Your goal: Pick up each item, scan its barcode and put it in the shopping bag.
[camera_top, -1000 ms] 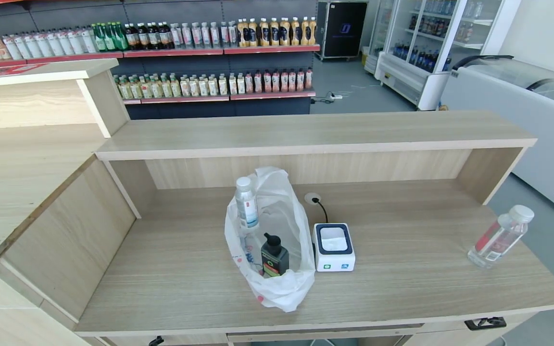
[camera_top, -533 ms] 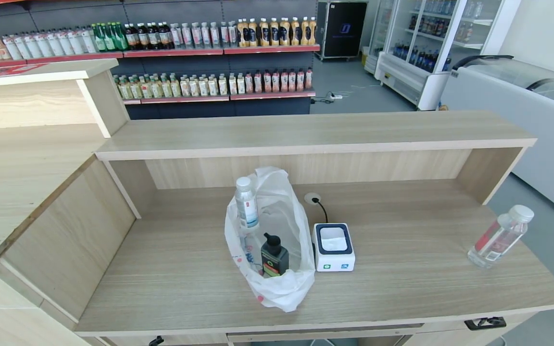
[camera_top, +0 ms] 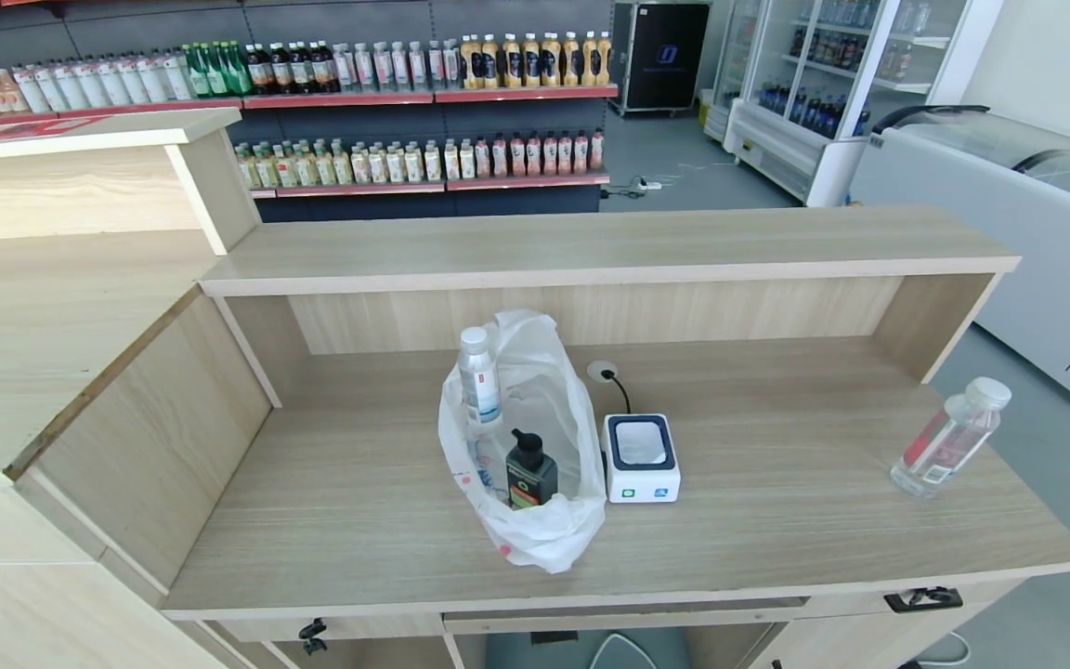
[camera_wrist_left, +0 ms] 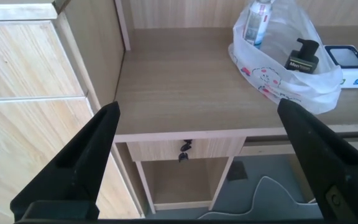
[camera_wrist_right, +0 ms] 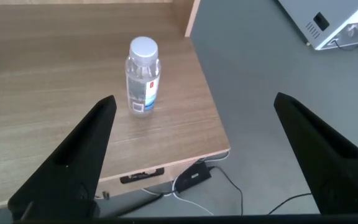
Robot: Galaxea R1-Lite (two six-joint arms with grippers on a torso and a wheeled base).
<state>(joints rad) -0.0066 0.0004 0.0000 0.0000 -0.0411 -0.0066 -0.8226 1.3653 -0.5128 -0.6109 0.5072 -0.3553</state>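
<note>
A white plastic shopping bag (camera_top: 535, 544) stands open at the counter's middle, holding a clear bottle (camera_top: 479, 381) and a black pump bottle (camera_top: 530, 474). Beside it on the right sits the white scanner (camera_top: 642, 457). A clear water bottle with a red label (camera_top: 948, 439) stands near the counter's right edge. My left gripper (camera_wrist_left: 197, 109) hangs open in front of the counter's left front edge, with the bag (camera_wrist_left: 272, 87) and scanner (camera_wrist_left: 350, 62) farther off. My right gripper (camera_wrist_right: 194, 101) is open in front of the right front corner, near the water bottle (camera_wrist_right: 143, 78), apart from it.
The wooden counter (camera_top: 776, 520) has a raised back shelf (camera_top: 591, 251) and a side wall on the left (camera_top: 145, 427). A cable runs from the scanner to a hole (camera_top: 602, 372). Drawers with keys sit under the front edge (camera_wrist_left: 185, 149). Grey floor lies right of the counter.
The whole head view has shifted slightly, so the camera moved. The bag, scanner and water bottle keep their places on the counter.
</note>
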